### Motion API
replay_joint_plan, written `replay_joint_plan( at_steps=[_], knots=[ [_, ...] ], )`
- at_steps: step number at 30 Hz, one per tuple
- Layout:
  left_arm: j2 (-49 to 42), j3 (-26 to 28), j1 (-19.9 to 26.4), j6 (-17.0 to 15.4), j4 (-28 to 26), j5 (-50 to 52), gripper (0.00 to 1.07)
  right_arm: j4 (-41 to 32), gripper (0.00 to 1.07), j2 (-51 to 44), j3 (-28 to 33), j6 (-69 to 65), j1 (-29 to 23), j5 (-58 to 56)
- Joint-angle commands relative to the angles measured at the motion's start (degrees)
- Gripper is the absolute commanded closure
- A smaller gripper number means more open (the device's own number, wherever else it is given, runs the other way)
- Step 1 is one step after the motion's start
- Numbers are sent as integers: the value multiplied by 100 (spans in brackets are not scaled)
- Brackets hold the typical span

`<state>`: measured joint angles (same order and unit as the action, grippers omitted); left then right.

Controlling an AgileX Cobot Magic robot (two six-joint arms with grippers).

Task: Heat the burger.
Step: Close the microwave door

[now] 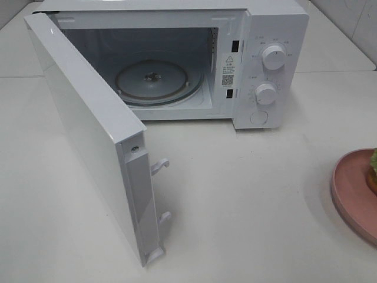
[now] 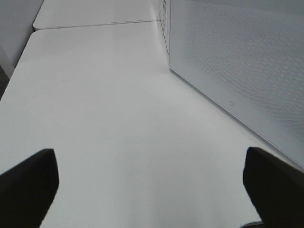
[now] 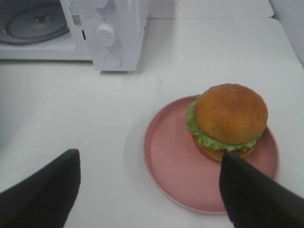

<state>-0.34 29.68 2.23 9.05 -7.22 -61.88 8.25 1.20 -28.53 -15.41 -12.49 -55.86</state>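
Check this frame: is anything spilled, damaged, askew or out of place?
Nothing stands out. The microwave door is swung open, its glass turntable seated and bare. The burger sits intact on the pink plate, off-centre, with no spills on the table.

A warning label (image 1: 228, 69) is showing on the inner front frame of the microwave (image 1: 259, 35), beside the cavity opening: a triangular caution symbol, lines of print too small to read, and a QR-type code. Small markings are ringing the upper knob (image 1: 273, 57) and lower knob (image 1: 266, 94); none is legible.
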Motion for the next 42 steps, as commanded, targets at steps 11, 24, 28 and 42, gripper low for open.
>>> replay_joint_plan(
  at_steps=[11,24,28,42],
  knots=[
    [-11,6,11,11,-46,40,9,-6,31,-304,6,92,338,29],
    [-11,6,11,11,-46,40,9,-6,31,-298,6,80,338,34],
    [-11,6,11,11,-46,40,9,-6,31,-298,6,80,338,34],
    [-11,6,11,11,-46,40,9,-6,31,-298,6,46,338,29]
  ],
)
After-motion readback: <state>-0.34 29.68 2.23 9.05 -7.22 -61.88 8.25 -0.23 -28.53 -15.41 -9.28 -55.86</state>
